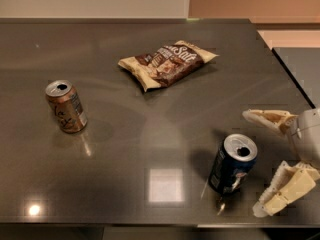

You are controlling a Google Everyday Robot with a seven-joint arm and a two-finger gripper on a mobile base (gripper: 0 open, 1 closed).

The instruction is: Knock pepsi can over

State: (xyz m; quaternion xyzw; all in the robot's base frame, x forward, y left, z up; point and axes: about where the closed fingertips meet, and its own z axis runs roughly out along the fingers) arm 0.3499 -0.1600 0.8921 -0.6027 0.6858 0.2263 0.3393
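The pepsi can (232, 165) is dark blue with a silver top and stands upright near the table's front right. My gripper (260, 161) is just to its right, coming in from the right edge. Its two pale fingers are spread wide: one fingertip (252, 115) lies above and right of the can, the other (264, 208) below and right of it. The can is not between the fingers and nothing is held.
A gold-brown can (66, 106) stands upright at the left. A brown and cream snack bag (167, 62) lies flat at the back middle. The dark glossy table (125, 149) ends close in front of the pepsi can and to the right.
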